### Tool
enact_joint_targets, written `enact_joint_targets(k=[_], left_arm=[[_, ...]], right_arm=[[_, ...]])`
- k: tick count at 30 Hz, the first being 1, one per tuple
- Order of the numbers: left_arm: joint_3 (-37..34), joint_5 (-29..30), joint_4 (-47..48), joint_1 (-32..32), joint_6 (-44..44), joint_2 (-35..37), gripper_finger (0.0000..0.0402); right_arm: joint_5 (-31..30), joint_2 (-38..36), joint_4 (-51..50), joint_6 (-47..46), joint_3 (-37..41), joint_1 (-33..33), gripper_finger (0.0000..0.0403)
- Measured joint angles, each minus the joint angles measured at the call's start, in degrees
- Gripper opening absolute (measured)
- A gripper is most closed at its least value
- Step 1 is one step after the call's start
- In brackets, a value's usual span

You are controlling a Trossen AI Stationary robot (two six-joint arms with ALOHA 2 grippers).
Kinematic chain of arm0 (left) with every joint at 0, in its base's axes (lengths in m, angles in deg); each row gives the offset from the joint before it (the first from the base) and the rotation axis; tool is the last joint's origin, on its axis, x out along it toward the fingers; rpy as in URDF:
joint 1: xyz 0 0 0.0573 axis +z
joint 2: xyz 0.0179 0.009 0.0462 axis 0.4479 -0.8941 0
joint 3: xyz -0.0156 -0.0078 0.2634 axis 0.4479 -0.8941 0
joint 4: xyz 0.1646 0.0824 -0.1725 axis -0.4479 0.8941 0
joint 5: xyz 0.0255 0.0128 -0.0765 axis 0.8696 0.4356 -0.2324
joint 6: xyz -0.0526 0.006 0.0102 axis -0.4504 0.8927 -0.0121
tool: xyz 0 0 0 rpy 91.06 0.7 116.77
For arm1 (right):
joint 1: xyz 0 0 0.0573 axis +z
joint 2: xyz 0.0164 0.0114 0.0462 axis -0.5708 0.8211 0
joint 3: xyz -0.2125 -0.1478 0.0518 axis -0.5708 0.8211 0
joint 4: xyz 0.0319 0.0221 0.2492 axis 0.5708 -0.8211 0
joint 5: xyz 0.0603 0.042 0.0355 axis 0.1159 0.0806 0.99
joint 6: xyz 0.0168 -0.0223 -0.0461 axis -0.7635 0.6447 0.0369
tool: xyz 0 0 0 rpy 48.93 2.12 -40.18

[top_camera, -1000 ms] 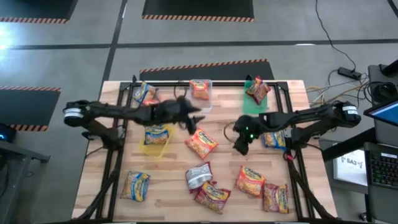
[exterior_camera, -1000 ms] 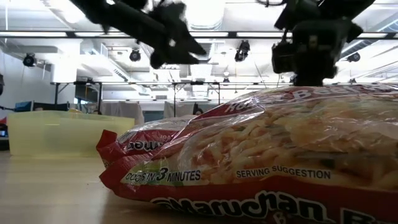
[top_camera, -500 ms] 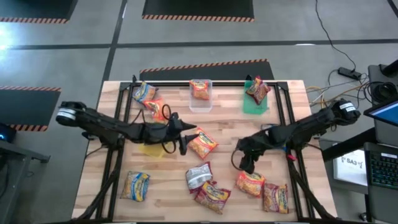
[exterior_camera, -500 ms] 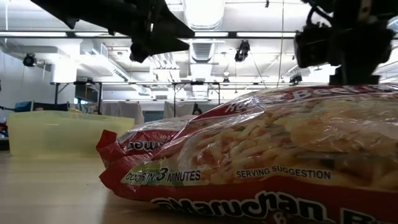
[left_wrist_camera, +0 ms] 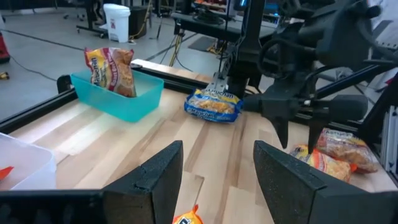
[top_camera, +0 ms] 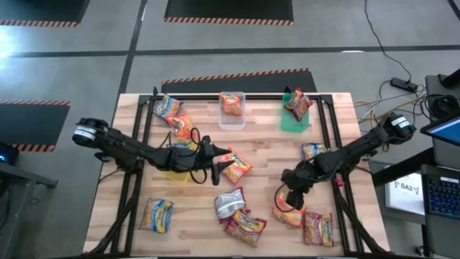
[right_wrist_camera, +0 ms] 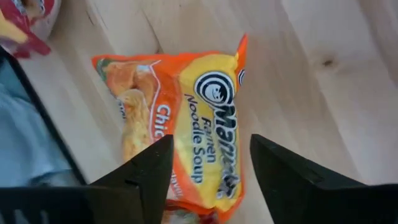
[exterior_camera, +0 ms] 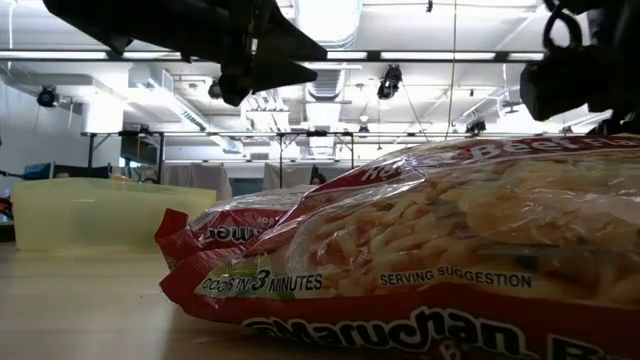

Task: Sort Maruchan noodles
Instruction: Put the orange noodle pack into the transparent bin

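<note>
The clear tub (top_camera: 231,109) at the far middle of the wooden table (top_camera: 129,194) serves as the landmark; it holds one orange ramen packet (top_camera: 231,106). To its right stands the green tub (top_camera: 294,119) with a dark red packet (top_camera: 297,103) propped in it. To its left, at the far left corner, lie a yellow-and-blue packet (top_camera: 166,108) and, just nearer, an orange-red one (top_camera: 182,126).

The left gripper (top_camera: 218,167) hangs nearer the camera-side than the clear tub and slightly left of it, its two fingers (left_wrist_camera: 155,174) spread apart with nothing between them, right at the edge of an orange packet (top_camera: 235,165). The yellow tub (top_camera: 176,171) sits under that arm, mostly hidden.

The right gripper (top_camera: 288,201) is well toward the near right from the clear tub, fingers (right_wrist_camera: 152,169) parted wide and empty, poised directly above an orange Maruchan chicken packet (right_wrist_camera: 186,134); whether the tips touch it is hard to judge.

Other packets lie along the near side: a yellow one (top_camera: 157,214) at the near left, a silvery one (top_camera: 229,203), a dark red one (top_camera: 245,225) beside it, and another dark red one (top_camera: 318,228) at the near right. A yellow-and-blue packet (top_camera: 314,152) rests by the right arm. In the low view a beef packet (exterior_camera: 430,250) fills the foreground.
</note>
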Motion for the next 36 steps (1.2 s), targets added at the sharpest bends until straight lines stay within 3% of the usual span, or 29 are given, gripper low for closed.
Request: enact_joint_targets(k=[7,12,16,26,36], left_arm=[[0.0,0.01,-0.16,0.0,0.02,-0.47,0.018],[0.0,0.01,-0.16,0.02,0.23,-0.47,0.018],[0.0,0.01,-0.07,0.02,0.47,-0.47,0.018],[0.0,0.01,0.06,0.02,0.5,-0.47,0.018],[0.0,0.41,0.06,0.06,1.5,-0.47,0.018]], right_arm=[[-9.61,0.0,-0.5,2.58,0.07,1.0,0.0219],[-9.34,1.87,-0.23,2.92,0.54,1.46,0.0219],[-6.28,7.02,2.53,4.45,0.61,2.73,0.0219],[-6.05,16.73,2.6,7.03,0.31,3.01,0.0217],[-10.55,17.17,1.9,6.89,0.44,1.88,0.0129]])
